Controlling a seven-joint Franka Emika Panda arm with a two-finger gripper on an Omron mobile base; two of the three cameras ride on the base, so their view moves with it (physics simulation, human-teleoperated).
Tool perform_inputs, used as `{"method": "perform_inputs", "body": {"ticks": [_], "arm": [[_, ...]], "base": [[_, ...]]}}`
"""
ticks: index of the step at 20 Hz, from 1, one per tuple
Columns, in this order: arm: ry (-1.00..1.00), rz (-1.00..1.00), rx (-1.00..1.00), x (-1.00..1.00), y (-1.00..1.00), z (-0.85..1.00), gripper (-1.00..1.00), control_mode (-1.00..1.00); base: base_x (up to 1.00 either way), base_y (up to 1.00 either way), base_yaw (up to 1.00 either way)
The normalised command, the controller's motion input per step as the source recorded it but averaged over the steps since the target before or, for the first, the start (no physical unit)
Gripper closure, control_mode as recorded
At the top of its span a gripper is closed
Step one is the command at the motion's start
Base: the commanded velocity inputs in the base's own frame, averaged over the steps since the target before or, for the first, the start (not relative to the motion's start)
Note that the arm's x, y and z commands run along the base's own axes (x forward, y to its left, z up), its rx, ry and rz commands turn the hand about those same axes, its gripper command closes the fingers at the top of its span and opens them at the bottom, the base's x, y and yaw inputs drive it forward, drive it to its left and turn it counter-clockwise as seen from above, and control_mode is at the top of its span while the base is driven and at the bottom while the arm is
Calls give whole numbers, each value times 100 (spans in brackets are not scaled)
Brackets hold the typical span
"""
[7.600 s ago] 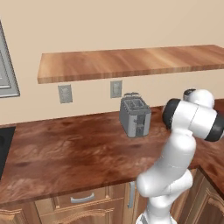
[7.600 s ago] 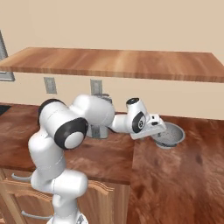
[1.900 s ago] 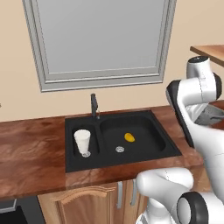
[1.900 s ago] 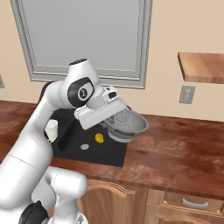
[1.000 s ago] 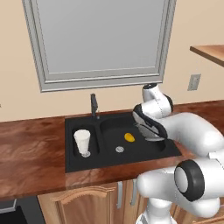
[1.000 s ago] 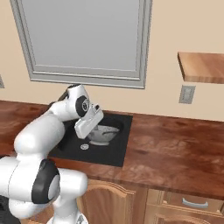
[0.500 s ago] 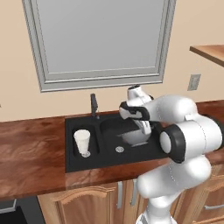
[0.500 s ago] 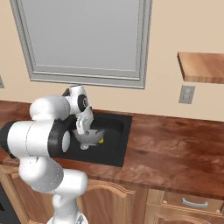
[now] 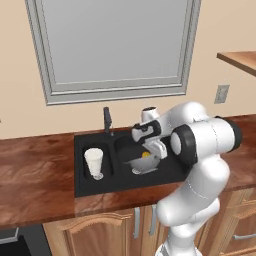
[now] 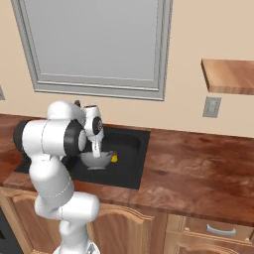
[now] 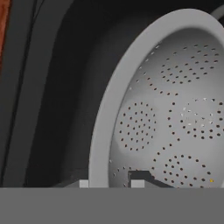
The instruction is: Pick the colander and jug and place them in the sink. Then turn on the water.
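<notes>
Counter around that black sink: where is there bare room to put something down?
Bare wood lies on the counter left of the sink, and a wide stretch right of it, under the outlet. The sink is crowded: the jug stands in the small basin, while the hand, the colander and a yellow thing take the large one.

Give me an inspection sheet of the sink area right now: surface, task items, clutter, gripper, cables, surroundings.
Surface: brown wooden counter around a black double-basin sink.
Job's things: colander low in the larger basin, rim pinched; jug upright in the narrow basin; faucet with no stream visible.
Clutter: small yellow object in the larger basin beside the colander.
Grippers: gripper shut on the colander's rim, one finger inside, one outside.
Cables: nothing seen.
Surroundings: grey-framed window, wall outlet, wooden shelf, cabinets below.
</notes>
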Motion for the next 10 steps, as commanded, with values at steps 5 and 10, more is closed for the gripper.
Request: {"method": "perform_inputs", "body": {"ticks": [5,10], "arm": [[-11,9,10,31,0,-57,100,-100],[-21,12,3,35,0,-50,100,-100]], "base": [[0,0,0],[0,0,0]]}}
